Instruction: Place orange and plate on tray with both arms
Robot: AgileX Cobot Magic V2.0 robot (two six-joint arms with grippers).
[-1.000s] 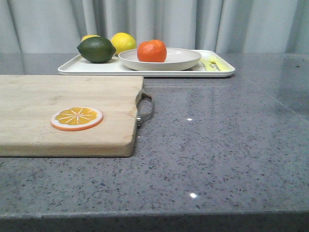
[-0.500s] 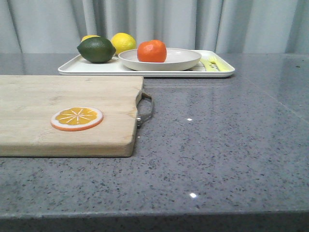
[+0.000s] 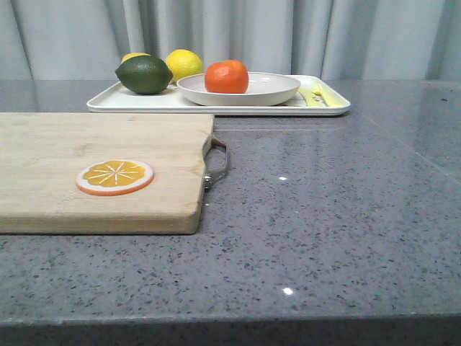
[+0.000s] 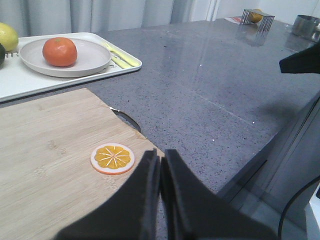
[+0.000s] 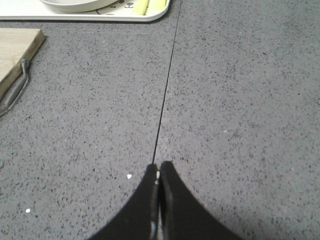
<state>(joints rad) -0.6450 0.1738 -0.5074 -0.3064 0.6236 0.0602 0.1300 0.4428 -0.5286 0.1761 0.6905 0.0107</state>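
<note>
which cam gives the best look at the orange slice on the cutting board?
Left wrist view: it looks down on the orange slice, showing its full round face and white rim on the cutting board. The front view sees it whole but flattened by the low angle. The right wrist view does not show it.

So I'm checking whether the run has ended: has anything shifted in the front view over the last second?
Nothing visibly changed. The orange sits in the plate on the tray, as it did a second ago, and the orange slice lies in the same spot on the cutting board. No arm enters the front view in any picture.
</note>
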